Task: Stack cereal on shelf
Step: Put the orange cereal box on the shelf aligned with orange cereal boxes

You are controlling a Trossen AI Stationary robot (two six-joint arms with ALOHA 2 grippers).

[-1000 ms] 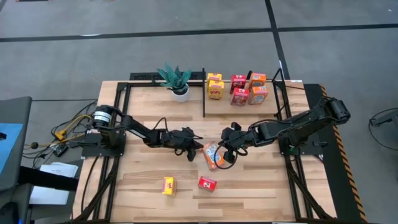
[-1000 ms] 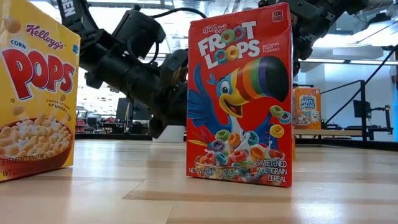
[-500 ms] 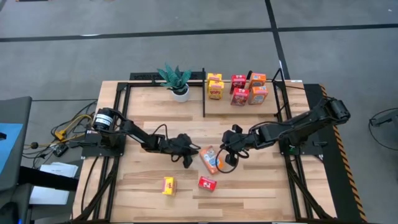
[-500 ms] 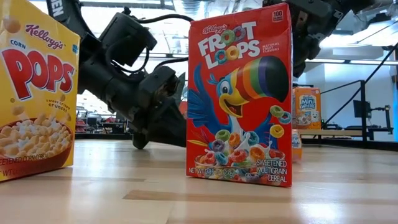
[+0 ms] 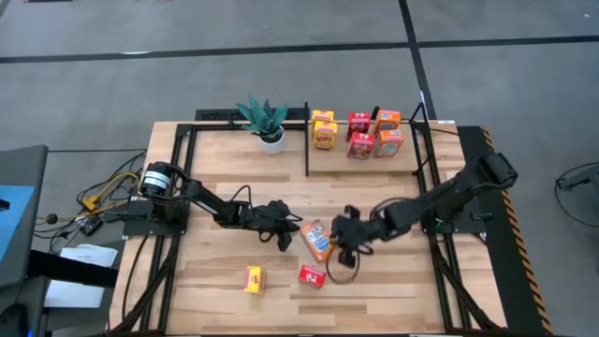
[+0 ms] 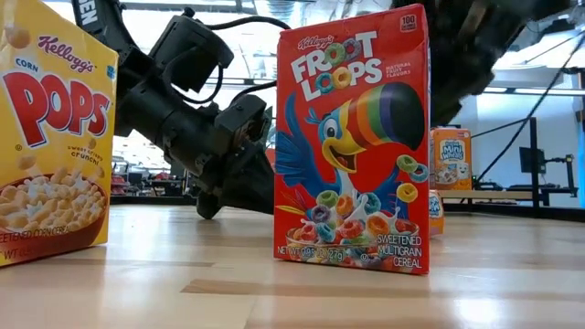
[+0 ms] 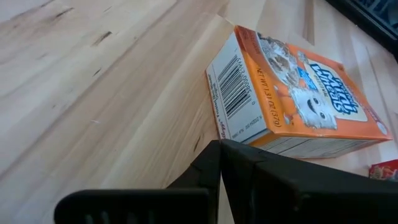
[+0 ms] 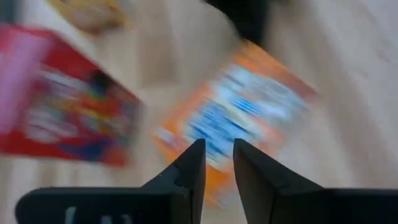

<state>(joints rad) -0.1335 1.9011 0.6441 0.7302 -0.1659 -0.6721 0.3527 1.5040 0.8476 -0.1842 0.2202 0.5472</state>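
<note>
An orange cereal box (image 5: 318, 240) lies flat on the table between my two grippers; it also shows in the left wrist view (image 7: 292, 102). My left gripper (image 5: 285, 234) is shut and low at the box's left side. My right gripper (image 5: 342, 248) hovers at the box's right side, its fingers a narrow gap apart (image 8: 217, 155) over the blurred box (image 8: 249, 112). A red box (image 5: 312, 276) and a yellow box (image 5: 254, 278) stand upright near the front edge. The shelf (image 5: 365, 167) at the back holds several boxes (image 5: 360, 133). My left gripper's shut fingertips (image 7: 219, 149) stand at the orange box's long side, near its barcode end (image 7: 239, 134). They come slanting down from the table's left. I cannot tell whether they touch it. The box lies flat on the table.
A potted green plant (image 5: 265, 120) stands at the back, left of the shelf's black post (image 5: 307, 140). In the low view the red box (image 6: 352, 137) and the yellow box (image 6: 50, 137) stand close to the camera. Bare wood lies at the table's front right.
My right gripper has gone toward the table's near edge, along the orange box. My left gripper has come down close to the table and drawn slightly toward the near edge.
</note>
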